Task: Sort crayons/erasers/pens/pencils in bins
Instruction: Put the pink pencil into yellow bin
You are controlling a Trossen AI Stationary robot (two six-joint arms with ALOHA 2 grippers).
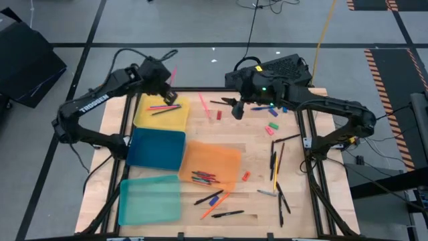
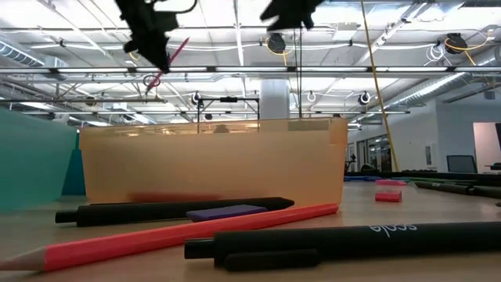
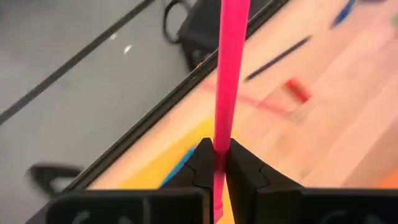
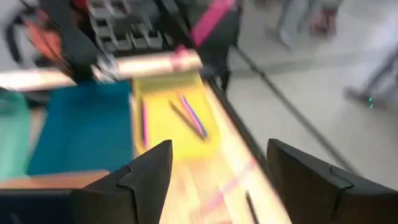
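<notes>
My left gripper (image 1: 167, 86) hangs high over the far edge of the yellow bin (image 1: 160, 115) and is shut on a pink pencil (image 1: 173, 73). The yellow bin holds a few pencils (image 1: 164, 107). Beside it lie the dark blue bin (image 1: 157, 148), the orange bin (image 1: 212, 161) with several crayons (image 1: 204, 177), and the teal bin (image 1: 150, 199). My right gripper (image 1: 234, 107) hovers open over the table's far middle with nothing between its fingers (image 4: 155, 174). Another pink pencil (image 1: 202, 104) and a red eraser (image 1: 219, 115) lie flat on the wood near it. My left gripper pinches the pink pencil between its two fingers near one end (image 3: 219, 158). A short stub shows behind the fingers, and the long part (image 3: 231, 56) runs on past the fingertips, roughly along them. The pencil is lifted clear and slants in the air (image 2: 168, 61).
Dark pens (image 1: 274, 161) and small erasers (image 1: 273, 125) are scattered over the table's right half. More pens and an orange pencil (image 1: 217, 204) lie near the front edge by the orange bin. A black box (image 1: 287, 67) sits beyond the far edge.
</notes>
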